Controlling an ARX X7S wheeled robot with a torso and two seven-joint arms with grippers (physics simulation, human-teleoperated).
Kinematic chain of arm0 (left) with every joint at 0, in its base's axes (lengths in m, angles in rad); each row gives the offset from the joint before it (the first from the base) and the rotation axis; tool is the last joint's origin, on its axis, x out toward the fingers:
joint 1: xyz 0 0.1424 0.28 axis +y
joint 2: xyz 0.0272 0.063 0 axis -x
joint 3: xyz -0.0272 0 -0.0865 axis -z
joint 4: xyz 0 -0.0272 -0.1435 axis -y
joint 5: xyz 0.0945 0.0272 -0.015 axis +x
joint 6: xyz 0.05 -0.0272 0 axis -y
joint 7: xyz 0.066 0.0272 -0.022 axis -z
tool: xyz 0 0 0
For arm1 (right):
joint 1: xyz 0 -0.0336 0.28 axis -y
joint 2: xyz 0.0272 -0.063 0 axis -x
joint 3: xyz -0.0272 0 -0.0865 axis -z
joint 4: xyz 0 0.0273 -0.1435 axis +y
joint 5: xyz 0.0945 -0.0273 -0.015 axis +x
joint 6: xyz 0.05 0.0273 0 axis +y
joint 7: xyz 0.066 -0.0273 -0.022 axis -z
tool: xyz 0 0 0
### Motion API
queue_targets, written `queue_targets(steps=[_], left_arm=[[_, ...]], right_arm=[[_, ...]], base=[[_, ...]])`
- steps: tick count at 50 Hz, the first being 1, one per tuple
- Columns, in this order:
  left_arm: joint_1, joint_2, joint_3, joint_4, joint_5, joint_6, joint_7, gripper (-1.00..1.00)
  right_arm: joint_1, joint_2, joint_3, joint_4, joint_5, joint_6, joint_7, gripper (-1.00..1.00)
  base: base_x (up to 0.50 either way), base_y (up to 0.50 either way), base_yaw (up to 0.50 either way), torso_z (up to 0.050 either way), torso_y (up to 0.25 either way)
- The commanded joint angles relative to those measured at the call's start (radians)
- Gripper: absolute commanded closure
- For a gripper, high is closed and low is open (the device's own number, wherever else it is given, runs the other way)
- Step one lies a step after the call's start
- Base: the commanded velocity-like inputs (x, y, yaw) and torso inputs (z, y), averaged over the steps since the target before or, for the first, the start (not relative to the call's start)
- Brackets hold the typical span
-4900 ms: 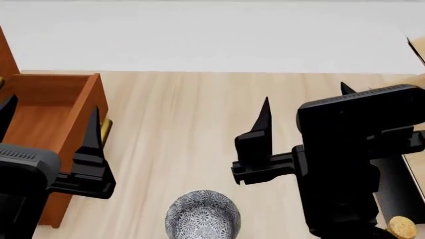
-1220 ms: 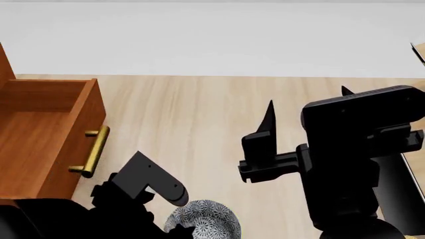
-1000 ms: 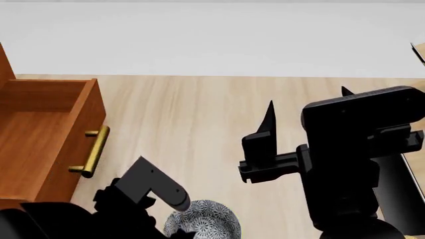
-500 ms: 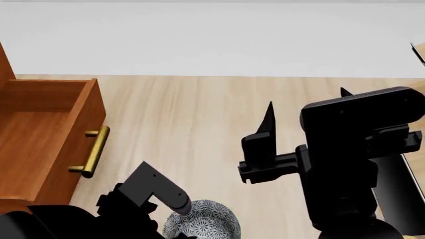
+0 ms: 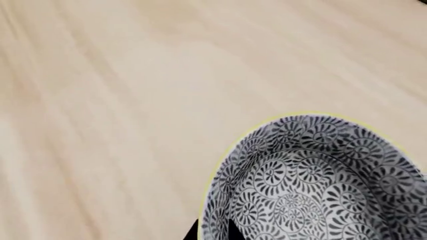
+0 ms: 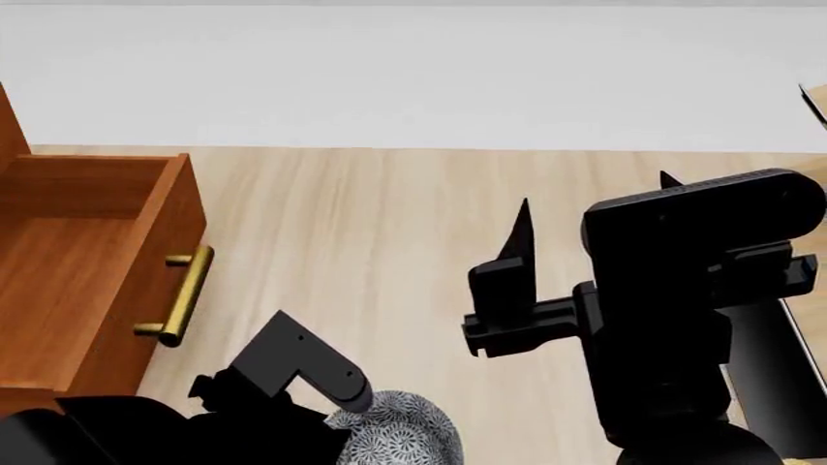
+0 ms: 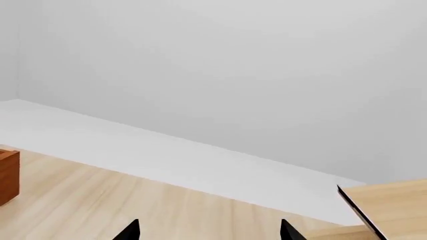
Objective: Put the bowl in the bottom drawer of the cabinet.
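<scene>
Two pincers show. Left pincer [image 5: 212,231]: only its dark tips peek in at the edge of the wrist view, one just outside and one just inside the rim of the bowl [image 5: 313,185], close together with the wall between them; whether they actually clamp the rim I cannot tell. In the head view the left arm covers the bowl's [image 6: 401,434] 9 o'clock side, at the frame's 6 o'clock edge.

Right pincer [image 6: 595,228] hangs at 1 to 2 o'clock from the bowl, well above the tabletop, fingers spread wide and holding nothing; the wrist view shows its tips [image 7: 127,231] far apart over bare wood.

Outward from the bowl, the pale wood tabletop [image 6: 375,232] lies clear between it and the drawer [image 6: 77,262], which stands pulled out at 9 to 10 o'clock, its inside bare, its brass handle [image 6: 178,295] facing the bowl. The cabinet [image 6: 11,121] rises behind it at the frame's left edge. A white wall [image 6: 413,73] fills 12 o'clock. A pale board with a dark edge [image 7: 380,210] sits at 3 o'clock, beyond the right arm.
</scene>
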Motion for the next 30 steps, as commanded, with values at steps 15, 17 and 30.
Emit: queue_targets(steps=[15,17,30], left_arm=[[0.020,-0.053,-0.077,0.168,-0.075,-0.067,-0.098,1.00],[0.020,-0.059,-0.080,0.190,-0.077,-0.071,-0.108,1.00],[0.021,-0.085,-0.143,0.290,-0.123,-0.093,-0.160,1.00]], right_arm=[[-0.006,0.008,0.013,-0.019,0.012,0.006,0.008,-1.00],[-0.007,0.009,0.014,-0.020,0.013,0.006,0.009,-1.00],[-0.008,0.009,0.017,-0.023,0.019,0.006,0.012,-1.00]], base=[[0.00,0.00,0.00,0.000,0.000],[0.00,0.00,0.00,0.000,0.000],[0.00,0.00,0.00,0.000,0.000]])
